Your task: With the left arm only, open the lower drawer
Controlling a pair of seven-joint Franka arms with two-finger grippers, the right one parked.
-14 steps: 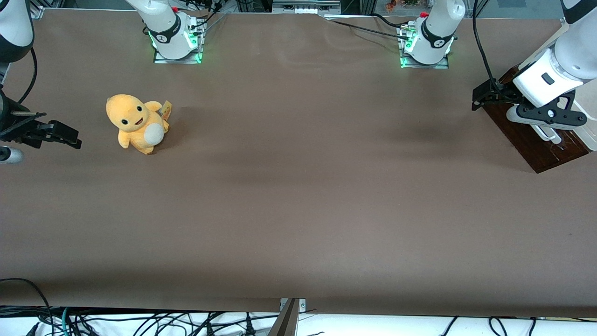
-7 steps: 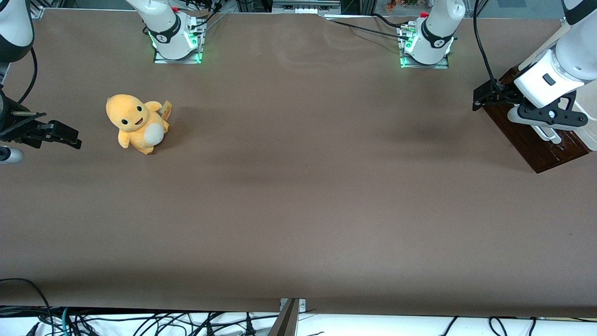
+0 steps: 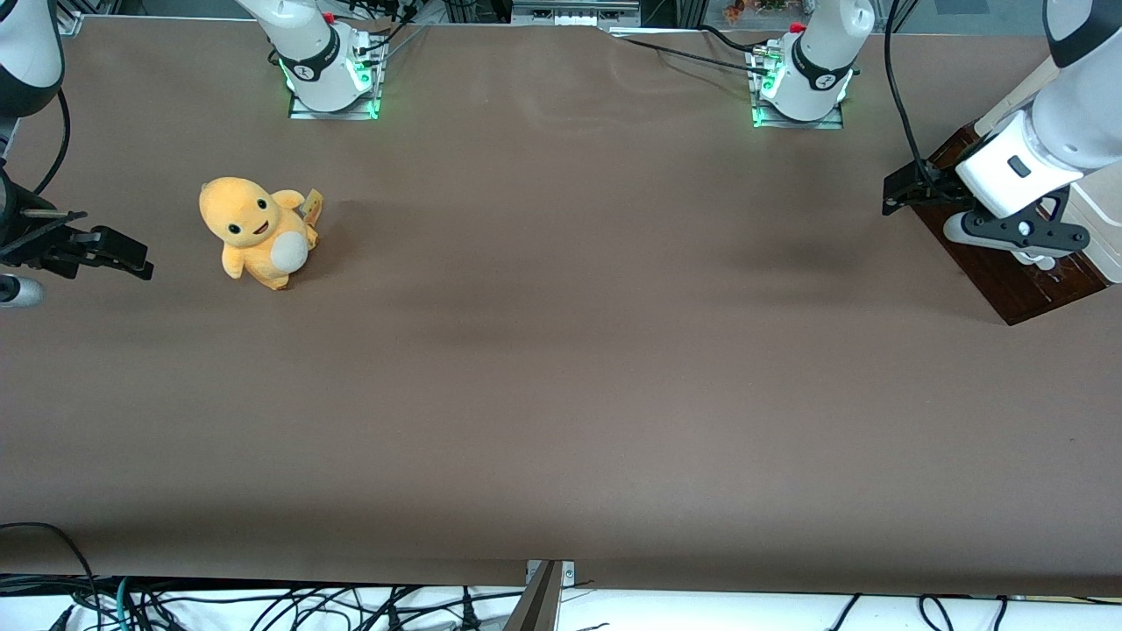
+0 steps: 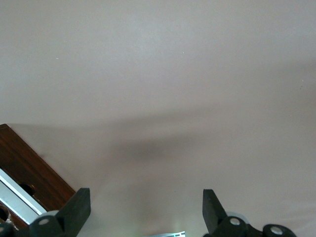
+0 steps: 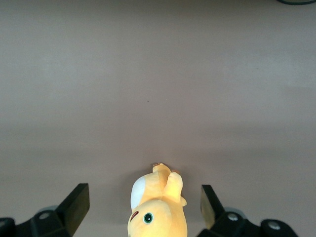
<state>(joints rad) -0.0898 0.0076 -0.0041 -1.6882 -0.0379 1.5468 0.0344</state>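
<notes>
black two-finger gripper (image 4: 145, 210) of the left arm (image 3: 1065, 114) hangs over the dark wooden front of the lower drawer (image 3: 1008, 267), out at the working arm's end of the table (image 3: 561, 368), about three o'clock from the table's middle as the front camera looks. its fingers (image 4: 74, 210) stand wide apart, nothing between them but bare tabletop. the arm slopes in from about one o'clock, a thick white rounded link with a dark grey band, ending in a boxy white wrist block and a flat black bracket that lies across the drawer front. a black cable loops down beside it.

the drawer front is glossy dark brown wood with visible grain, a long slanted rectangle; from the wrist camera a pale bar (image 4: 17, 197) runs along it. cream cabinet body (image 3: 1106, 219) touches it at the frame's edge.

the table covering is matte brown, smooth with faint ripples. well apart, toward the parked arm's end at about nine o'clock, sits a fuzzy orange plush toy (image 3: 256, 232) with a white belly, upright.
</notes>
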